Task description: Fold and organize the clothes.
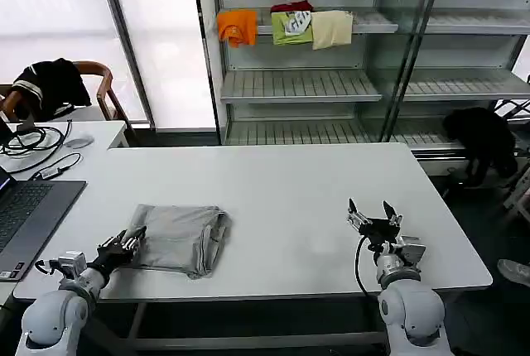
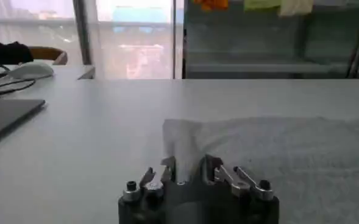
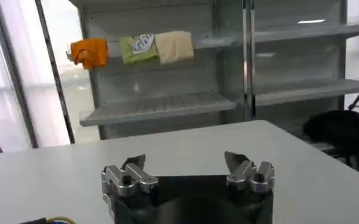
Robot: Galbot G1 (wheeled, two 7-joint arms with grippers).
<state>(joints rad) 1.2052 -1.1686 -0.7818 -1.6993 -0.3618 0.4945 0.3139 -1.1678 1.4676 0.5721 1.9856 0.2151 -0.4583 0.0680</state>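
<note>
Count: one grey T-shirt [image 1: 180,238] on table; four draped garments [image 1: 286,26] on shelf; two grippers; one laptop [image 1: 25,215].

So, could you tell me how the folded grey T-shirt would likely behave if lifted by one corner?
The T-shirt looks soft and wrinkled, so it would probably droop and unfold. The left pincer grips one thin edge, so it likely weighs little.

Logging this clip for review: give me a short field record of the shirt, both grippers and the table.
garment: grey T-shirt, folded, near the table's front left
left gripper: left gripper shut on the shirt's left edge
right gripper: right gripper open, above bare table, apart from the shirt
table: white table
shelf: draped garments on a rack behind
</note>
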